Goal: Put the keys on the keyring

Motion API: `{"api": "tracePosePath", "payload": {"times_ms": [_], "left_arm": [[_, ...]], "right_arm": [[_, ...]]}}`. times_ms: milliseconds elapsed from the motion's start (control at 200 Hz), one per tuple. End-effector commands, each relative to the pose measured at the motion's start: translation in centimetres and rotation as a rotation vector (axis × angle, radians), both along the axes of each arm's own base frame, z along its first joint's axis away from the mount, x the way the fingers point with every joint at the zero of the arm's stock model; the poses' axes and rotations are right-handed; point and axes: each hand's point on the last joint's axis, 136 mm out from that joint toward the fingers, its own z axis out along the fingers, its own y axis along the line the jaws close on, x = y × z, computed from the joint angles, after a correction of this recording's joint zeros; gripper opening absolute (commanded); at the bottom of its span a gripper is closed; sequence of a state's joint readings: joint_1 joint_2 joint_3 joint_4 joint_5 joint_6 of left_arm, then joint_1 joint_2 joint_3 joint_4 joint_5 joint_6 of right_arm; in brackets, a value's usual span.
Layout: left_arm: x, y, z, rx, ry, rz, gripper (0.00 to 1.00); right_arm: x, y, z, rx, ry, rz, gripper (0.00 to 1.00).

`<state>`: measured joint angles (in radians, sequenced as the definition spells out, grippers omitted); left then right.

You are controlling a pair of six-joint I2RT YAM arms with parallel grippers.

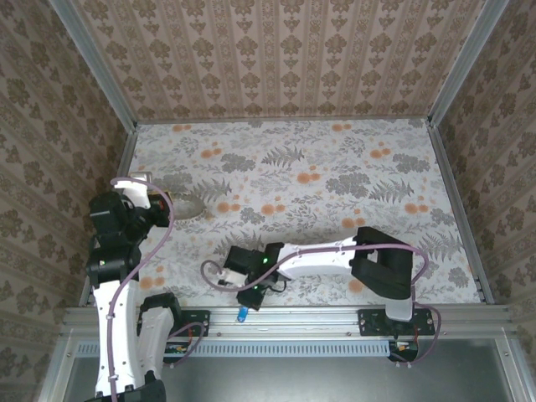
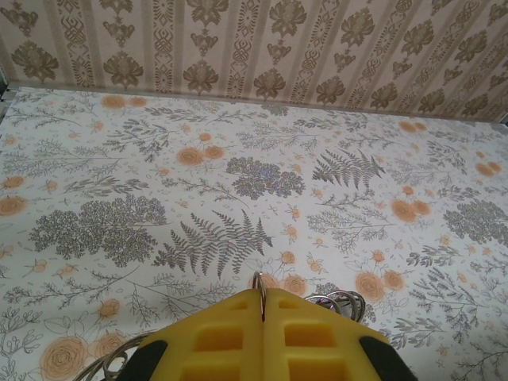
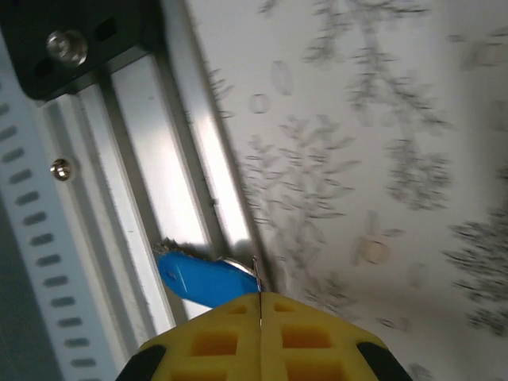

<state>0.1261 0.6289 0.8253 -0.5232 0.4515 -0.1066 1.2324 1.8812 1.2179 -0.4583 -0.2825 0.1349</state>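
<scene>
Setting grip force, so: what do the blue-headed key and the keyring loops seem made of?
The key: head smooth glossy blue, probably plastic or a coating; silvery sliver beside it suggests metal. The keyring: thin shiny silvery loops, likely steel wire.

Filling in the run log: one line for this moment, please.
left gripper: shut on keyring | right gripper: shut on blue key, over near rail
</scene>
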Motion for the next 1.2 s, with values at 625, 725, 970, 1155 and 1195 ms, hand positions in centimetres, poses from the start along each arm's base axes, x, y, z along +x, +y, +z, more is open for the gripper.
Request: {"api": "tracePosePath", "payload": {"times_ms": [625, 725, 970, 1155, 1195], "left_arm": [[0.3, -0.5, 1.2, -0.035, -0.046, -0.031, 0.0], [0.3, -0.6, 1.2, -0.035, -0.049, -0.033, 0.0], [0.1, -0.8, 1.3, -0.04, -0.055, -0.041, 0.0], [0.1, -0.9, 1.5, -0.045, -0.065, -0.047, 0.0], [0.0, -0.9, 1.5, -0.047, -0.066, -0.047, 0.0]], "right_arm": [[11.5, -7.3, -2.0, -0.066, -0.019, -0.299, 0.0], [11.5, -7.1, -2.2, -0.061, -0.01, -0.292, 0.06], [11.6, -6.7, -2.1, -0.031, 0.012, -0.287, 0.25], [11.5, -6.8, -2.5, -0.047, 0.016, -0.276, 0.31], [11.6, -6.9, -2.7, -0.054, 0.013, -0.271, 0.31]]}}
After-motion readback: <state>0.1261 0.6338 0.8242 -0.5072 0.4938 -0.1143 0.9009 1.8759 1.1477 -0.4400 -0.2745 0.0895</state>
